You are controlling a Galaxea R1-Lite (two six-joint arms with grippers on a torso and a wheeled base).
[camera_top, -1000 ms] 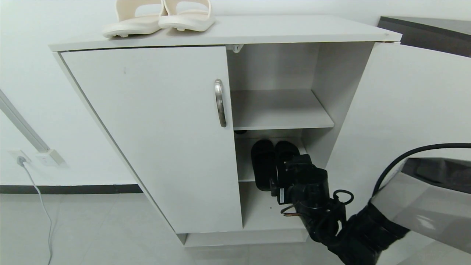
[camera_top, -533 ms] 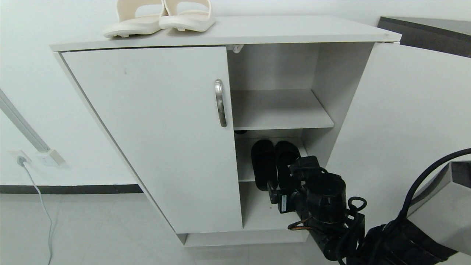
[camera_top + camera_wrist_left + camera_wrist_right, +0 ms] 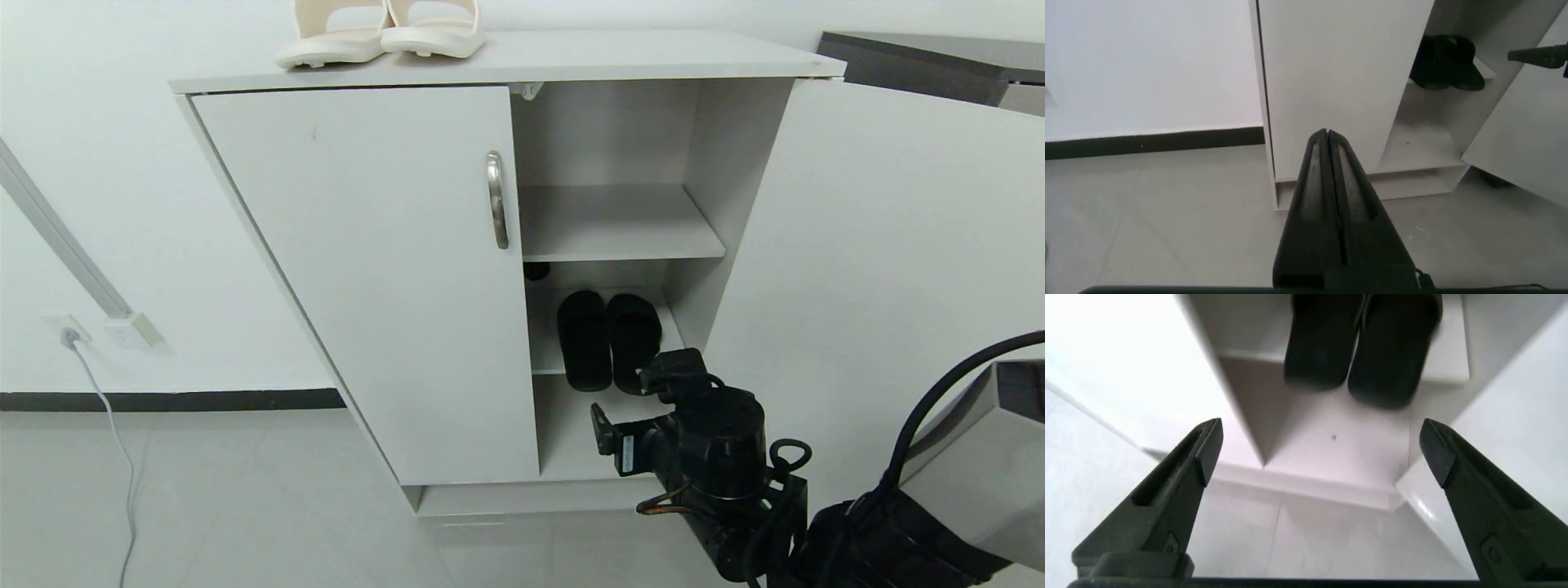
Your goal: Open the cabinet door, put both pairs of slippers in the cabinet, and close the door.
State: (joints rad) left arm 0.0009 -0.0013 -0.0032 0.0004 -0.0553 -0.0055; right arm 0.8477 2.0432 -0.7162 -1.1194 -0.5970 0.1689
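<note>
Looking at a white cabinet (image 3: 653, 57) with the right door (image 3: 890, 245) swung wide open and the left door (image 3: 367, 269) shut, plus a metal handle (image 3: 496, 200) along that door's inner edge. Spotted the black slippers (image 3: 608, 339) already inside, side by side on the middle shelf (image 3: 543, 343) of the open half, near ends poking a little over the front edge. Got an upper shelf (image 3: 612, 224) above them and the bottom compartment (image 3: 571, 433) below.

Found the cream slippers (image 3: 384, 33) up on the cabinet's top, over toward the left above the shut door, so not put away yet.

Seeing the right gripper (image 3: 1320, 437) low down in front of the open half, just outside the bottom compartment and a bit below the black pair. Fingers (image 3: 1184, 482) spread wide apart, nothing between them, not touching the slippers or the shelf.

Seeing the left gripper (image 3: 1327, 143) out over the floor (image 3: 1167, 220), facing the base of the shut door and well apart from it. Fingers (image 3: 1315, 180) pressed flat together, holding nothing.

Also noticed a wall socket (image 3: 69, 335) left of the cabinet with a cable (image 3: 122, 457) trailing down to the floor.
</note>
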